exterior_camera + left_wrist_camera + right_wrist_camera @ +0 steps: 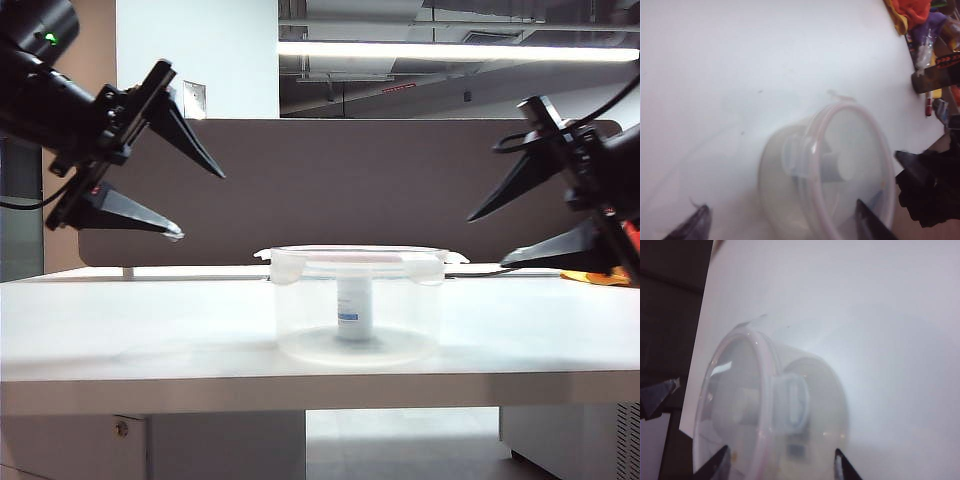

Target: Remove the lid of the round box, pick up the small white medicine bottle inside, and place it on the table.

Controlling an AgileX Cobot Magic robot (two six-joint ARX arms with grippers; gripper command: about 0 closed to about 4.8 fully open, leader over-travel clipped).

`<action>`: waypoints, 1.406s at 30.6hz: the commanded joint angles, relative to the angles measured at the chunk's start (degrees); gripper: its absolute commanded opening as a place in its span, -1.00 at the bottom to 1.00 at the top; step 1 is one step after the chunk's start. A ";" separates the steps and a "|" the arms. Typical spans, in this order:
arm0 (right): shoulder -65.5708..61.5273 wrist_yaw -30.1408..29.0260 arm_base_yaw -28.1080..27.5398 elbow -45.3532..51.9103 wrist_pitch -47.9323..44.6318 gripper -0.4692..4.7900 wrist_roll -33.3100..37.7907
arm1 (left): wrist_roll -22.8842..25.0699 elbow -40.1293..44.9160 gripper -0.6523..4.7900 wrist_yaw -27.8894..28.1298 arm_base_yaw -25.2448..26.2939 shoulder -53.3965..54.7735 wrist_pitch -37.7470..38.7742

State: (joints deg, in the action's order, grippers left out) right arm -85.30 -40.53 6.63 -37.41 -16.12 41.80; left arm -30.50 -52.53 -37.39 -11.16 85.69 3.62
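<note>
From my exterior cam the round box (357, 300) sits about mid-table (150, 330), near the front edge, with the lid (357, 251) seated flat on its rim, little tabs poking out at both sides. Through the clear wall I can see the small white medicine bottle (354, 310) standing upright in the middle of the tub, blue band on its label facing me.

My left tool (190, 195) hangs in the air up and to the left of the box, well apart from it, fingers spread wide with nothing between them. One finger points down toward the lid and the other lies nearly level below it. The right tool (490, 240) mirrors that on the other side, also off the table and clear of the box, its fingers parted a good way and holding nothing.

On the left wrist cam the box (785, 185) is a bit blurred, the pinkish rim of the lid (855, 150) and a side tab showing clearly, and the bottle's (837, 167) cap visible through the lid. Both dark fingertips (690, 225) peek in at the frame edge. There's a pile of colourful clutter (930, 30) off at the far side of the table.

Right wrist cam is hazy: the box (810, 405) and lid (735, 390) are seen side-on, and the bottle is just a vague shape inside.
</note>
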 commanded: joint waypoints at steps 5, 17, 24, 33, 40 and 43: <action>-3.56 -0.52 0.48 -3.61 -2.03 0.09 2.19 | -0.15 -0.94 0.61 -2.45 -0.07 0.59 -0.42; -5.42 0.55 0.48 -3.61 -2.67 -0.04 3.21 | -0.17 -0.94 0.61 -2.93 -0.59 0.59 -0.52; -8.09 -1.95 0.48 -3.61 -7.21 0.06 7.04 | -0.20 -0.94 0.61 -2.93 -0.85 0.59 -0.48; -8.52 -2.23 1.22 -3.58 -8.63 0.05 9.18 | -0.20 -0.94 0.61 -2.78 -0.85 0.59 -0.48; -9.31 -2.25 1.25 -3.58 -9.16 0.05 10.60 | -0.20 -0.94 0.61 -2.75 -0.85 0.59 -0.48; -9.84 -2.69 1.27 -3.58 -9.88 0.05 11.15 | -0.20 -0.94 0.61 -2.75 -0.85 0.59 -0.48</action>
State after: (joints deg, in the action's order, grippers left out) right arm -95.00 -42.41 7.88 -40.84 -24.58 52.31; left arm -30.72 -53.36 -39.94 -11.99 86.39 3.68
